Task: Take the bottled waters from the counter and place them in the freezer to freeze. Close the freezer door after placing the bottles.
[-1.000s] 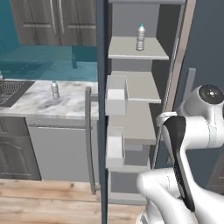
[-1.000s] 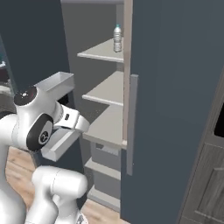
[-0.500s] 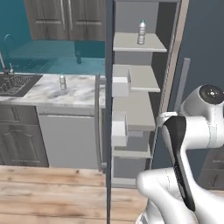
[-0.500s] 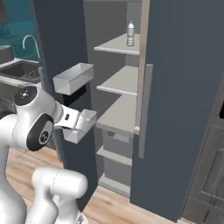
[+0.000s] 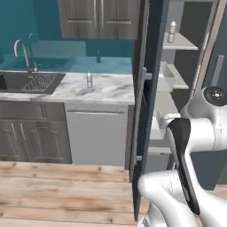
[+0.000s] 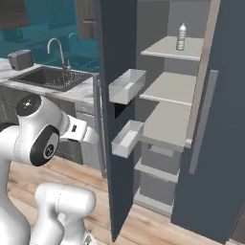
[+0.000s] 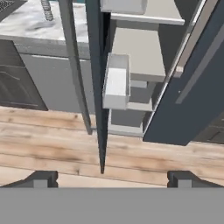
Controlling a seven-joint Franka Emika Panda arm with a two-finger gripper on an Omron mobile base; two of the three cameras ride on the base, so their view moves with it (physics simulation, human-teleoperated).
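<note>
Nearest you, the gripper [image 7: 111, 177] hangs with its fingertips spread wide and nothing between them, looking down at the wooden floor [image 7: 52, 135] in front of the freezer [image 6: 167, 95]. Just beyond stands the freezer door [image 7: 97, 87], edge-on and wide open, its white bins [image 6: 127, 86] jutting toward the shelves. One bottled water [image 6: 181, 37] already sits upright on the top shelf, far right. The other bottle [image 5: 89, 80] waits on the counter [image 5: 106, 88], left of the door, near the sink [image 5: 31, 82]. Your risk, as I judge it: the open door stands between you and that bottle, so swinging the arm left could clip its edge or its handle [image 7: 74, 65].
</note>
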